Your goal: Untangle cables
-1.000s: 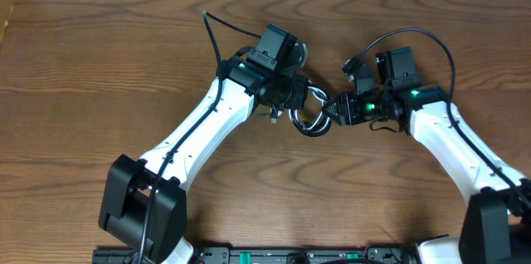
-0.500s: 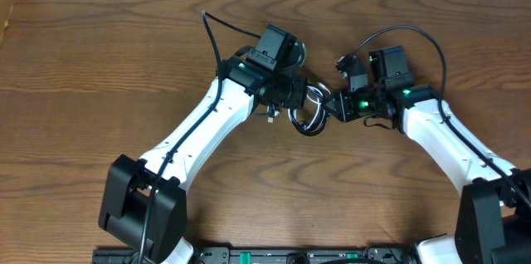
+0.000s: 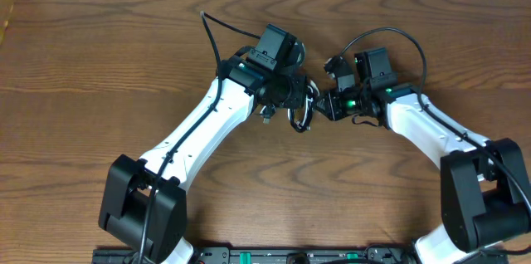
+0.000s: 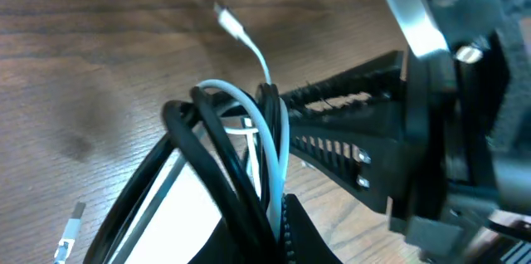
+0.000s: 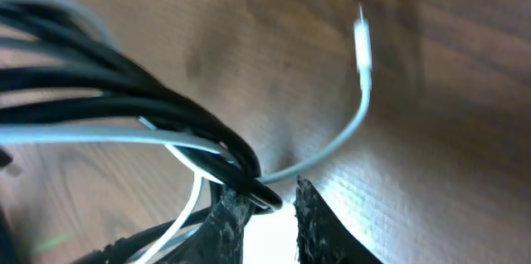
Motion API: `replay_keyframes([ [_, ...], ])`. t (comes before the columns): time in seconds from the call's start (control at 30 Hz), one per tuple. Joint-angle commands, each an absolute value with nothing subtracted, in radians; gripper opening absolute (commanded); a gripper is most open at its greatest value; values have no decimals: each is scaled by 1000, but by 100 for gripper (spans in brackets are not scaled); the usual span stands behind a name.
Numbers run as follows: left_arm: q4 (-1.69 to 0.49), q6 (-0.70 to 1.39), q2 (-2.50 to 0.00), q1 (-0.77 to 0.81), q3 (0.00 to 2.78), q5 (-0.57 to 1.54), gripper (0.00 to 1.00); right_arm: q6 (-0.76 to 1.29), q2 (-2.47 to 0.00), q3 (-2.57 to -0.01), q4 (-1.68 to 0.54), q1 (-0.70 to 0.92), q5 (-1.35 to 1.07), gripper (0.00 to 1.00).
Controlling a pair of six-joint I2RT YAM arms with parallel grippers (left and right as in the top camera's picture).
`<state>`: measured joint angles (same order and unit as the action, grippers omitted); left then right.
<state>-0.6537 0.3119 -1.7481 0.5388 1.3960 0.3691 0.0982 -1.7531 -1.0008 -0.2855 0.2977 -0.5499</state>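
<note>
Spanning the view, the wooden worktop (image 3: 83, 65) lay under two inward-bent arms; the left claw pinched the cables (image 3: 300, 119), while the right claw's grip was unreadable.

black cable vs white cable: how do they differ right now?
Black cable shows several dark strands in the bundle; white cable shows fewer, pale ones. White cable's plug end sticks out free; black cable's ends can't be made out. Both are pinched together in the left tool.

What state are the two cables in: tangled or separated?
Tangled: the black cable and white cable loop through each other in one bundle.
</note>
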Motion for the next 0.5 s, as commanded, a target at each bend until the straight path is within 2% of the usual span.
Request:
replay_keyframes([
  [0.0,-656,321,-1750,538,1391,415,7,109,-1762,-1000,-249,303,-570,14],
  [0.17,-658,329,-1750,538,1391,419,8,128,-1762,-1000,-220,303,-605,1],
  [0.47,-673,327,-1723,482,1392,452,7,336,-1762,-1000,-332,300,-346,1],
])
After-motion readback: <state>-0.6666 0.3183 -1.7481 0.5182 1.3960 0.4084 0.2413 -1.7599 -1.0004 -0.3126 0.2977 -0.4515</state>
